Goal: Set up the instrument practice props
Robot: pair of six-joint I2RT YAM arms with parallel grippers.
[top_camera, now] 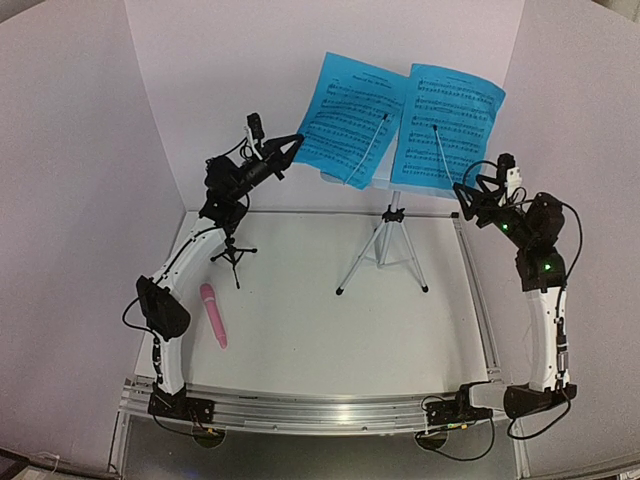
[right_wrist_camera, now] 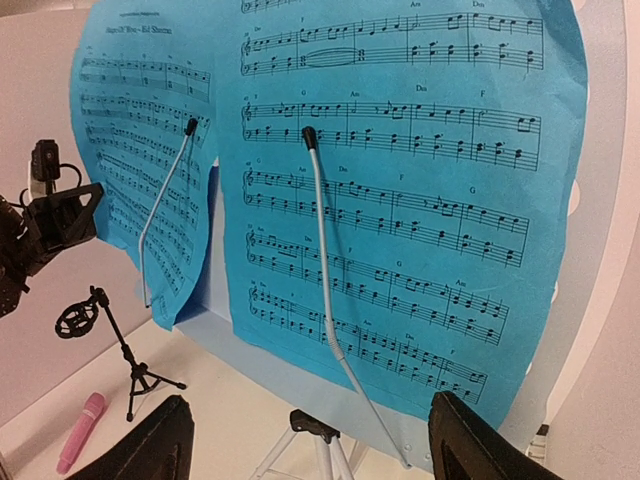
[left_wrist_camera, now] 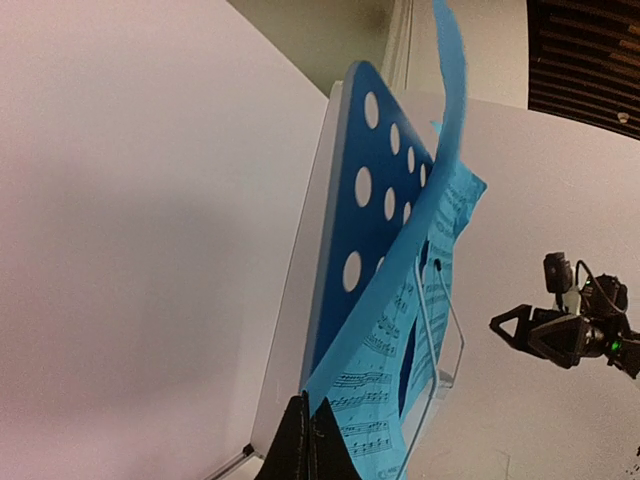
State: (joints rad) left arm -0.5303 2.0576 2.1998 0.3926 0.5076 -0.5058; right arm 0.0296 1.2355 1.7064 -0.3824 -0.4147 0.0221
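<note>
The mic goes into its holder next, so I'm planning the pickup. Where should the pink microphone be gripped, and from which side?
Grip the pink microphone around mid-shaft, coming straight down from above with the fingers spanning its narrow width. It lies flat on the table, long axis running near-to-far, with bare surface either side. The left tool, nearest, is shut on a sheet-music page.

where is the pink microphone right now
In the top view the pink microphone lies flat on the table, left side, beside the left arm and just on the near side of the small black tripod mic holder.
</note>
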